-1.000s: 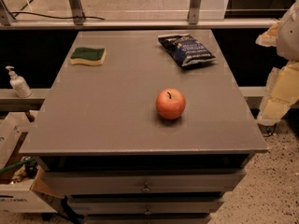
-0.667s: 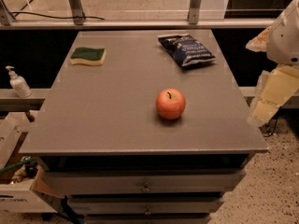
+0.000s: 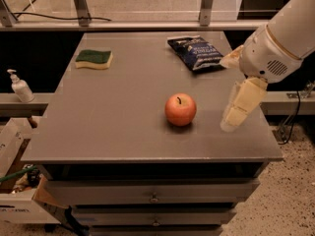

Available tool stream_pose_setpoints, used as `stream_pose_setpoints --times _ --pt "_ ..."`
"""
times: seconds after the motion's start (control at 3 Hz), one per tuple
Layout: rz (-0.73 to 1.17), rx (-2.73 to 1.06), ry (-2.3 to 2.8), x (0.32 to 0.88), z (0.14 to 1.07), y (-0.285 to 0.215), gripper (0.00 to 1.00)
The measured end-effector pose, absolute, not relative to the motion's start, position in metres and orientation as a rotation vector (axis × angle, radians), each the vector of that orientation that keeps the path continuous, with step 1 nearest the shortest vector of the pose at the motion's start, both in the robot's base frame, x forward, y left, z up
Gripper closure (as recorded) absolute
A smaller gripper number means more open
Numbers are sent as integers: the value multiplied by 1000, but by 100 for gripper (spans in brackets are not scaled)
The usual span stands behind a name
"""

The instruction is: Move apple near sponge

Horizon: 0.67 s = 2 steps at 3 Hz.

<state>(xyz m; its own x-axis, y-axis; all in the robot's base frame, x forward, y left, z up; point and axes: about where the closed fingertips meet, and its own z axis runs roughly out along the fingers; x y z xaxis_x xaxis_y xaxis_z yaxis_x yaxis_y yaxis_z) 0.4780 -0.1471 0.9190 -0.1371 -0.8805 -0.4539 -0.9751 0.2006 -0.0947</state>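
I see a plain grey table (image 3: 113, 127) with drawers (image 3: 152, 194) beneath it, on a speckled floor (image 3: 290, 200). A metal rail with posts (image 3: 147, 25) runs behind it. The gripper (image 3: 241, 104) hangs at the end of the white arm (image 3: 283, 38), over the table's edge and well above the surface. It is fully open, and it touches nothing I can make out.

The apple (image 3: 180, 109) sits on the table near the gripper, inward from it and apart from it. The dark blue chip bag (image 3: 196, 51) lies just beyond the gripper, toward the rail; its print is unreadable. The sponge (image 3: 93, 59) is well apart from the gripper, at the far opposite corner. A white pump bottle (image 3: 19, 86) and a cardboard box (image 3: 15, 181) stand off the table, past the sponge's side.
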Motion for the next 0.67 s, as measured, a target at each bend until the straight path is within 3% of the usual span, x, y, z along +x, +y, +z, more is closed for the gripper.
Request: stream_pose_setpoints --times 0.67 --pt "494 -1733 1963 507 887 -114 0"
